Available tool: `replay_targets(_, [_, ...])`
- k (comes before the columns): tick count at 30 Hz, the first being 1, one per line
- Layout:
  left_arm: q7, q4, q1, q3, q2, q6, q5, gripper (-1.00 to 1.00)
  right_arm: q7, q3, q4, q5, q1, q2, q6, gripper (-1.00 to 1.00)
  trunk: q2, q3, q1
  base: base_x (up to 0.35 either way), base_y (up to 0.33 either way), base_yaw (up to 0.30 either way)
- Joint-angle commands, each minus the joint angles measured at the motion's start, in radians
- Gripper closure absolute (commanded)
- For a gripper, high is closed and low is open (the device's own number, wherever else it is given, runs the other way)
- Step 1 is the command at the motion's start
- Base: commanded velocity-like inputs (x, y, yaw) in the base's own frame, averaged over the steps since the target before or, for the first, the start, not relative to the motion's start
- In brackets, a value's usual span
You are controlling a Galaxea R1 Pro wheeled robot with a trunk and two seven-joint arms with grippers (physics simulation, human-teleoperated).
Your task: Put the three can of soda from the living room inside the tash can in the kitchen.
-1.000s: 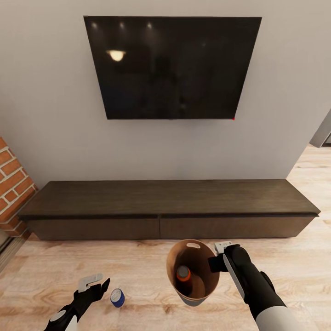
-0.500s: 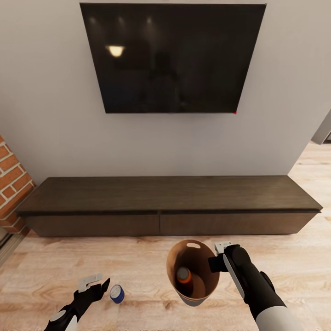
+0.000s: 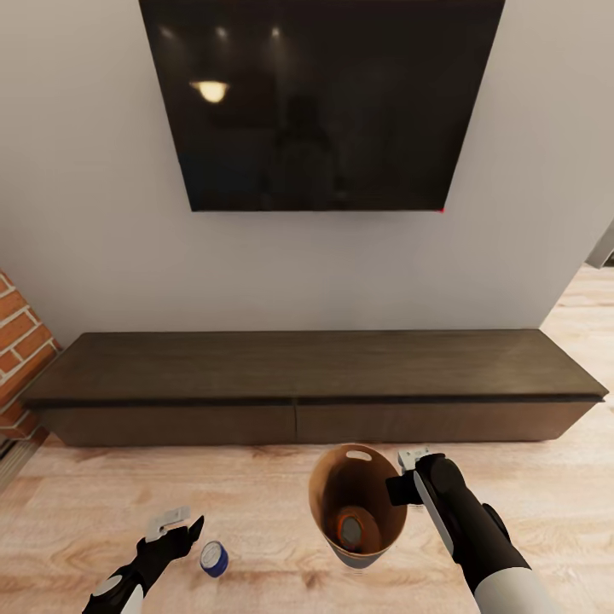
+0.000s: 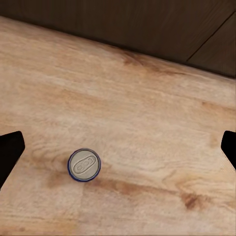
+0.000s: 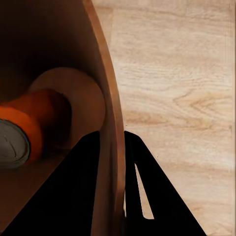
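From the head view, the right hand [image 3: 401, 475] grips the rim of the tash can [image 3: 375, 547] and carries it off the floor [image 3: 273, 503], presumably so the bin can be taken to each can instead of the other way round. One orange can [image 3: 348, 528] already lies on its side in the bottom. The blue can [image 3: 214, 559] stands upright on the planks, well out from the long dark cabinet's [image 3: 311, 384] front edge, just beside the left hand [image 3: 176, 529], whose fingers are spread, likely poised for a pick. A third can is not to be seen.

The left wrist view looks straight down on the blue can's [image 4: 84, 165] grey top, with the two dark fingertips [image 4: 10, 150] wide apart on either side and not touching it.

The right wrist view shows what the head view cannot: the fingers [image 5: 73, 196] are clamped across the bin's wall [image 5: 110, 147], one inside and one outside, with the orange can [image 5: 29, 128] resting against the bin's base.
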Motion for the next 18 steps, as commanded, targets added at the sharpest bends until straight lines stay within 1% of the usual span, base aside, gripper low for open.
replay_targets(1, [0.0, 0.0, 0.0, 0.0, 0.0, 0.0, 0.0, -1.0, 0.006, 0.0, 0.0, -0.019, -0.001, 0.0, 0.0, 1.0, 0.0, 0.0, 0.0, 0.314, 0.0, 0.0])
replay_targets(4, [0.0, 0.0, 0.0, 0.0, 0.0, 0.0, 0.0, -1.0, 0.006, 0.0, 0.0, -0.019, -0.001, 0.0, 0.0, 1.0, 0.0, 0.0, 0.0, 0.301, 0.0, 0.0])
replay_targets(7, [0.0, 0.0, 0.0, 0.0, 0.0, 0.0, 0.0, -1.0, 0.006, 0.0, 0.0, -0.019, 0.0, 0.0, 0.0, 1.0, 0.0, 0.0, 0.0, 0.169, 0.0, 0.0])
replay_targets(18, [0.0, 0.0, 0.0, 0.0, 0.0, 0.0, 0.0, -1.0, 0.006, 0.0, 0.0, -0.019, 0.0, 0.0, 0.0, 1.0, 0.0, 0.0, 0.0, 0.034, 0.0, 0.0])
